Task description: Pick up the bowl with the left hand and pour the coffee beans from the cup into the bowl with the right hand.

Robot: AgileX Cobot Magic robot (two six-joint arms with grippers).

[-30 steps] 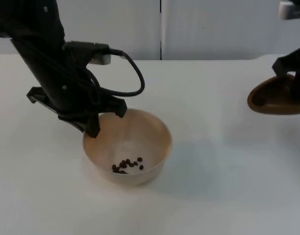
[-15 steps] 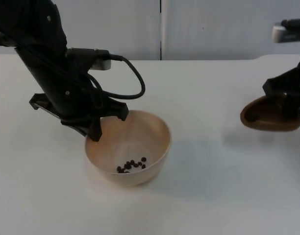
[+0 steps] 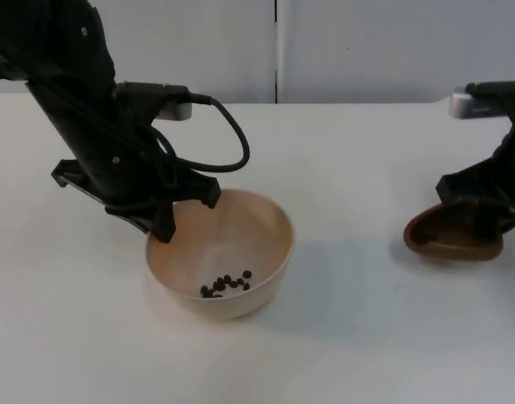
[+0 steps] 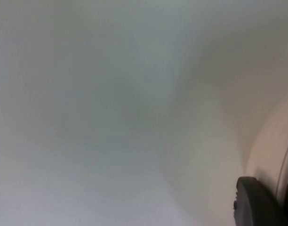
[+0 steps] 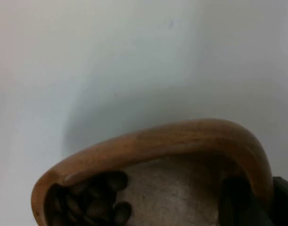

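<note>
- The left gripper was clamped on the far-left rim of the pale bowl, which sat on the white table.
- A few coffee beans lay in the bowl's bottom, below that gripper.
- Well apart, the right gripper gripped the brown wooden cup, tilted, beans inside.

The bowl looks like pale, smooth, matt wood. The cup is darker brown wood with a slight sheen. The table is matt white.
</note>
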